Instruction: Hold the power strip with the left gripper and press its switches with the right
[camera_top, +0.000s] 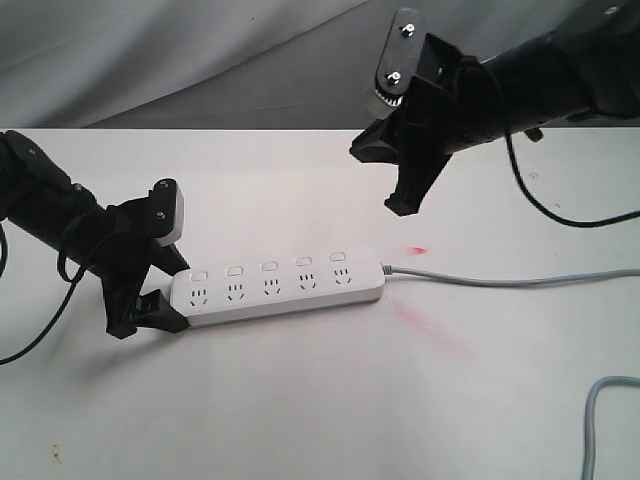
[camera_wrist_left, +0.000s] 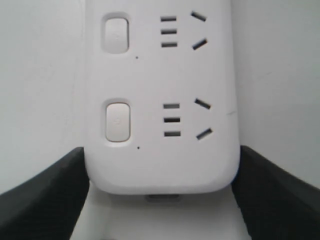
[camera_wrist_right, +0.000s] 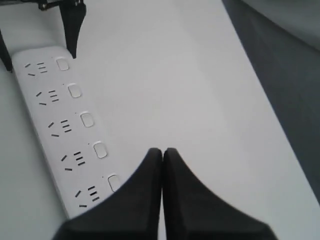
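Both arms (camera_top: 50, 205) matte black, left tool (camera_top: 178, 295) and right tool (camera_top: 405, 205) wedge-fingered, grey-white wrist blocks (camera_top: 168, 212), loose black cables (camera_top: 560, 212)

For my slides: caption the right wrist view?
Right gripper, fingers shut, over the power strip; left gripper holds the far end.

Soft, even light falls across the white table (camera_top: 300, 400) in the exterior view, bright but without glare. The power strip (camera_top: 280, 285) throws only a thin shadow along its near edge, and a pinkish-red tinge marks the surface right of centre. The left wrist view is a mildly soft close-up, darkest in its lower corners. In the right wrist view the right gripper (camera_wrist_right: 162, 151) at lower centre is blurred, and the table bleaches almost white.
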